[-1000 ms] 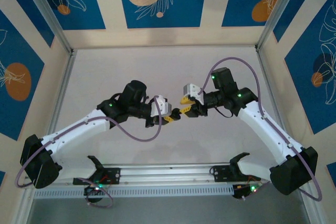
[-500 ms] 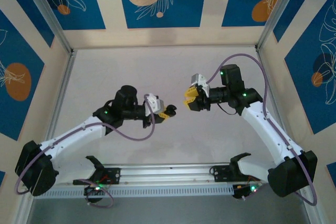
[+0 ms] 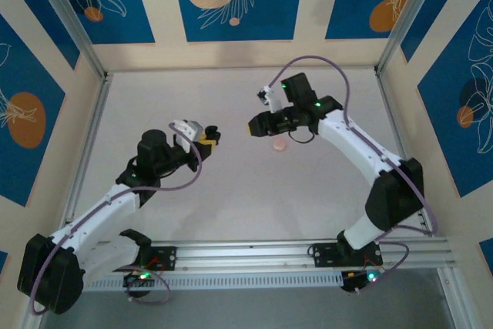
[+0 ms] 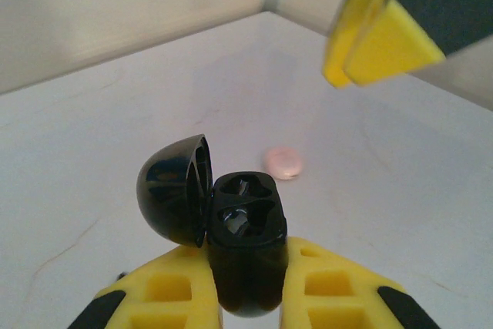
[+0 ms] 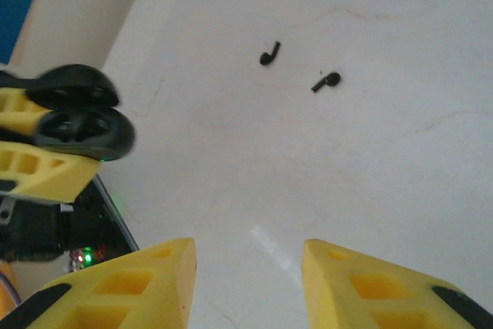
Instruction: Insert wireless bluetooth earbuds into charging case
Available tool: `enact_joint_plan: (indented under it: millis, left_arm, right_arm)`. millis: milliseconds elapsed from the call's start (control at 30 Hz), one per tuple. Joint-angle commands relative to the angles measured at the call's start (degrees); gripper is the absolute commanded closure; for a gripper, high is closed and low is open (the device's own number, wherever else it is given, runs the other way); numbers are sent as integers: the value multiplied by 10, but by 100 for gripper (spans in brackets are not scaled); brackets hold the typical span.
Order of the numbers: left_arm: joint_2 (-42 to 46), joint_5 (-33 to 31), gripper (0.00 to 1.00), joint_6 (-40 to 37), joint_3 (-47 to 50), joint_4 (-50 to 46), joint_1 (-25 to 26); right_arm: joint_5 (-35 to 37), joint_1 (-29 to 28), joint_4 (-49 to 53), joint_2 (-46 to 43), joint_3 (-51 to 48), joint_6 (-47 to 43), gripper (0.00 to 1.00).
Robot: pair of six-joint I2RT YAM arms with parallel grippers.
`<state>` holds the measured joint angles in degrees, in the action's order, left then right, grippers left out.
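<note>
Earbud (image 5: 268, 55), second earbud (image 5: 326, 81) loose on table (image 5: 400, 159), upper centre of right wrist frame, ahead of right gripper (image 5: 246, 256): jaws apart, empty. Stems slant diagonally. Left gripper (image 4: 246, 290) clamped on open case (image 4: 245, 221), frame's left edge. Right arm likely nearer.

No writing, label, brand or number can be read on anything.

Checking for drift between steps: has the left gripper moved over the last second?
Yes. The left gripper, shut on the charging case, has moved left and farther from the near rail.
</note>
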<state>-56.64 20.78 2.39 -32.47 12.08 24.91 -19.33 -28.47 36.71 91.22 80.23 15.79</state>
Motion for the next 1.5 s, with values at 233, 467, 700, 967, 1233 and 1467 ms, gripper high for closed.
enact_joint_plan:
  millis: [233, 467, 700, 967, 1233, 1467]
  left_arm:
    - [53, -97, 85, 46, 28, -38, -51]
    - [75, -116, 85, 32, 32, -73, -61]
    - [81, -111, 84, 21, 30, -90, -64]
    - [79, -110, 84, 18, 31, -90, -66]
    - [73, -107, 84, 17, 31, -87, -68]
    - [72, -105, 84, 16, 31, -88, -70]
  right_arm:
    - [87, -56, 147, 249, 240, 203, 59]
    - [98, -77, 201, 396, 396, 223, 59]
    - [86, -87, 204, 488, 491, 241, 60]
    - [76, -91, 206, 550, 541, 251, 63]
    - [64, -91, 197, 582, 556, 258, 67]
    - [64, -92, 199, 596, 561, 258, 71]
